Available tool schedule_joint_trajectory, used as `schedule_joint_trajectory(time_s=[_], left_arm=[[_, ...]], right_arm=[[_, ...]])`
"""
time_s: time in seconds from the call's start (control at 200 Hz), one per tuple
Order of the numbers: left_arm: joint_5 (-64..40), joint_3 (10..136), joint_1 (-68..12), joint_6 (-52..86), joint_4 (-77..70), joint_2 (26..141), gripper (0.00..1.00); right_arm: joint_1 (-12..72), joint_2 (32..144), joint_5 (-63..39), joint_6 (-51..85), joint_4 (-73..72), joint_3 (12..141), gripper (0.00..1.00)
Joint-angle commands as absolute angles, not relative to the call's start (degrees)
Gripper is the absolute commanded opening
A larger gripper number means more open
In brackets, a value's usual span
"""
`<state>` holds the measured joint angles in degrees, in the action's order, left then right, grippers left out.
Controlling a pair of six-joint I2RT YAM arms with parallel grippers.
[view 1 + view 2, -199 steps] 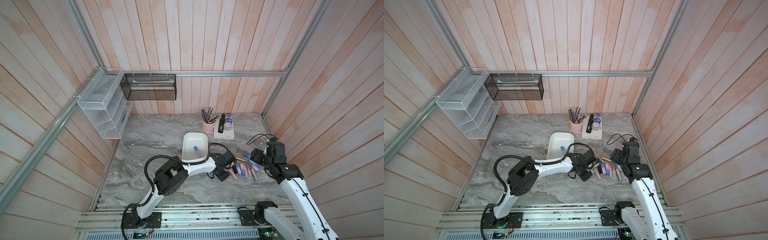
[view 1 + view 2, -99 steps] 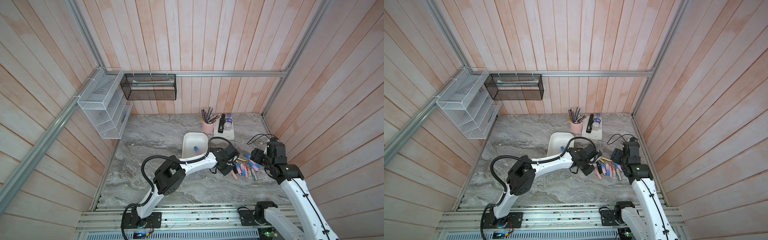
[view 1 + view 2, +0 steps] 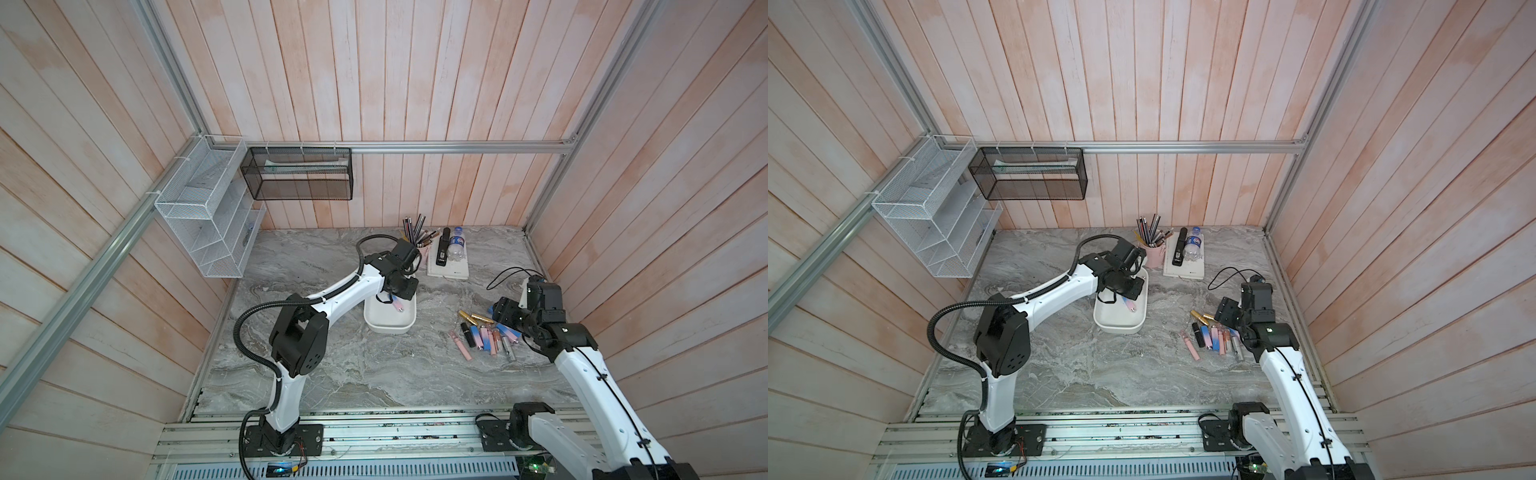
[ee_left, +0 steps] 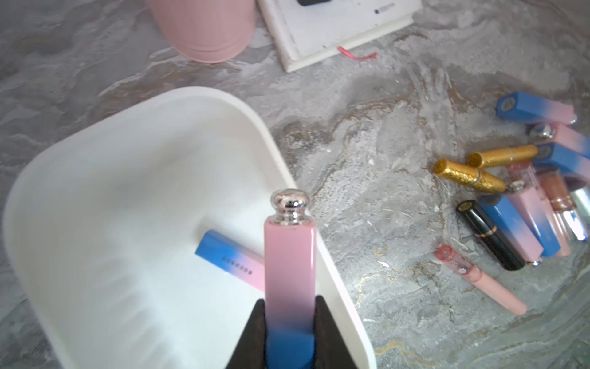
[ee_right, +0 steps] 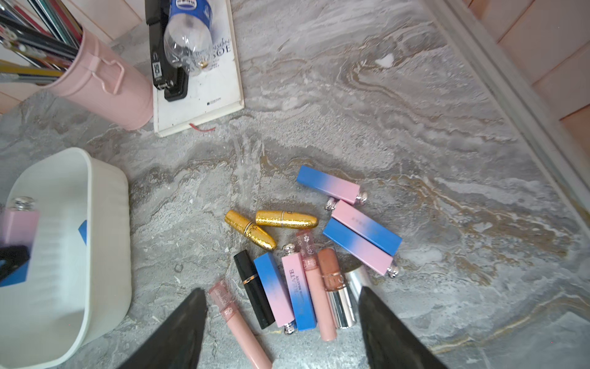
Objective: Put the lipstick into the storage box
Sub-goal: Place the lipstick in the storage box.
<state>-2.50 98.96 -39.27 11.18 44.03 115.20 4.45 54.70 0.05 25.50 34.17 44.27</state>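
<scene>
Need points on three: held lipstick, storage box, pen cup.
held lipstick [image 4: 290, 255], left wrist view, pink mid-body.
storage box [image 4: 111, 207], left wrist view, bare inner floor.
pen cup [image 5: 131, 102], right wrist view, pink side wall.

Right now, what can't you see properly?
- Left wrist view: the bottom edge cuts off the blue end of the pink-and-blue square lipstick tube in the left pincer.
- Same view: that tube covers part of the second blue-and-pink tube in the shallow white plastic storage box.
- Right wrist view: the right pincer hides part of the shiny silver tube.
</scene>
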Motion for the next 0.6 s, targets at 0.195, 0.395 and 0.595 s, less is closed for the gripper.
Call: schedule_joint_trajectory(time_s=[0.195,0.395,0.595], left_arm=[[-4.38,90.18,-37.16,19.84,46.33,114.04,0.19],[-3.96,90.7,-37.16,23.05,47.39,117.05,0.19],[-4.31,91.0,-37.1,25.01,47.05,118.55,0.29]], right_arm=[[12.31,62.13,-4.87,23.26,32.87,43.48,0.72],[18.19,67.74,-4.82,21.22,33.27,45.22,0.7],[20.9,71.98,-5.71,19.18,33.55,44.85,0.67]])
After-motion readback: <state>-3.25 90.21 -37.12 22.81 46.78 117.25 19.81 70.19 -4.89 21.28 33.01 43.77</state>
